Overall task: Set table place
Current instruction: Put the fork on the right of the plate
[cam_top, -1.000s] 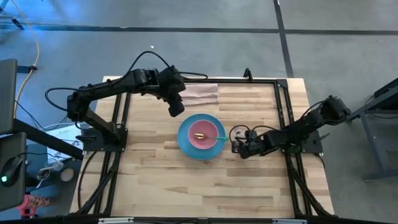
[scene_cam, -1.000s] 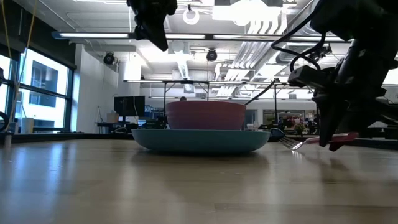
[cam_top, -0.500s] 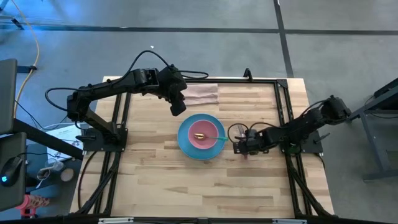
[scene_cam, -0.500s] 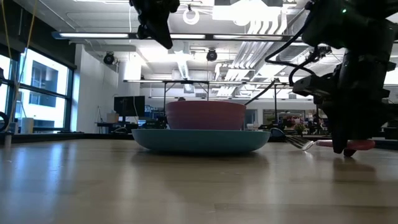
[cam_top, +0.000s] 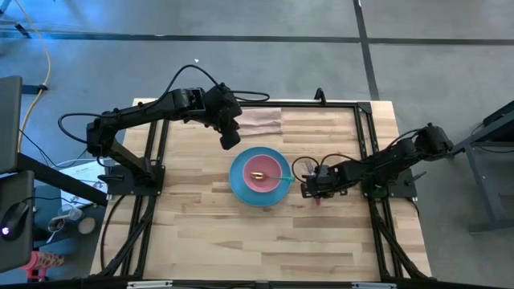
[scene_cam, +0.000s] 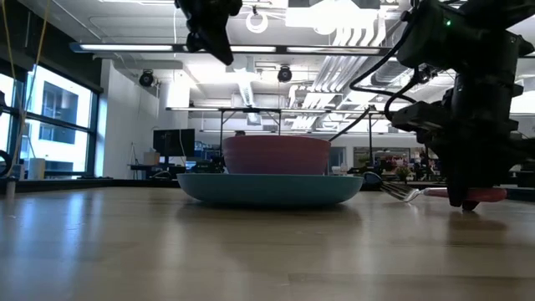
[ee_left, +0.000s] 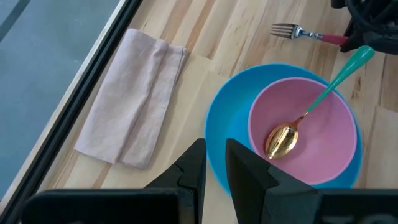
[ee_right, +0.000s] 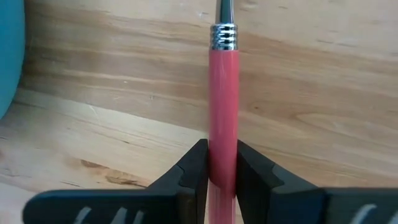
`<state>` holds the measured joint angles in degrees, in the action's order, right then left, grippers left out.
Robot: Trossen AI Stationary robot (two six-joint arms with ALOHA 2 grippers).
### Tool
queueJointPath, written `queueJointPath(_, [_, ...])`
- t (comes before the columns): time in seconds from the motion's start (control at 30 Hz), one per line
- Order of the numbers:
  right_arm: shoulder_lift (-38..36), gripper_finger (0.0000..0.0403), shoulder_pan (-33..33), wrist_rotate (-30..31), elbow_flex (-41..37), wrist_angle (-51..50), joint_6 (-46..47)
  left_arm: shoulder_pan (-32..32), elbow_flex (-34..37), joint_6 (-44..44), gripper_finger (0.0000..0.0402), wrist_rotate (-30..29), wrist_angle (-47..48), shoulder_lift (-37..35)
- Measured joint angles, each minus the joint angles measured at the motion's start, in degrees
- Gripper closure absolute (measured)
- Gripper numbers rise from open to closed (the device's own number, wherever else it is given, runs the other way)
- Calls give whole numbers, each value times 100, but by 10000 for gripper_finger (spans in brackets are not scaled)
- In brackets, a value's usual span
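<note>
A light-blue plate [cam_top: 239, 186] sits mid-table with a pink bowl [cam_top: 269, 164] on it. A gold spoon [ee_left: 283, 140] lies in the bowl, its green handle [ee_left: 348, 65] leaning over the bowl's rim. My right gripper [cam_top: 316, 191] stands just right of the plate, shut on a silver fork [ee_left: 305, 32] with a pink handle. The fork's tines [scene_cam: 401, 192] point toward the table's far edge. My left gripper [cam_top: 229, 138] hangs above the table at the plate's far left, empty, its fingers [ee_left: 194, 168] nearly together. My right gripper pinches the fork's pink handle [ee_right: 222, 143] between its two fingers, about the handle's middle. The fingers come from above, pointing down, one on each side of the handle. The fork lies level along the tabletop in the low view [scene_cam: 489, 194].
A folded pinkish-beige cloth [cam_top: 261, 122] lies flat at the table's far edge behind the plate. A black rail frame [cam_top: 365, 136] runs round the tabletop. Bare wood lies toward the near edge [cam_top: 257, 241].
My right gripper has gone down with the fork. The fork was tilted and clear of the table, handle end raised, and now lies level at the tabletop right of the plate. The gripper stays shut on the handle.
</note>
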<state>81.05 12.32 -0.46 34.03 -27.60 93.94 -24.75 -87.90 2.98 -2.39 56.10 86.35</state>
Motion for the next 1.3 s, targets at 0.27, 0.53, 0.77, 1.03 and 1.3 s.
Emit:
queueJointPath(0.27, [16,341,-166,-109,485,-1220,-529,2,0,-114,350,-7,-158,0])
queueJointPath(0.53, [36,341,-299,173,554,-1178,-701,0,0,-120,350,0,-206,0])
queueJointPath(0.77, [468,341,-299,7,554,-534,-1044,0,0,-118,350,2,-194,0])
queueJointPath(1.03, [722,331,-304,-140,582,-426,-1195,2,0,-118,350,33,-167,0])
queueJointPath(1.3, [711,270,-371,-157,580,-388,-1284,2,0,-116,350,42,-145,0])
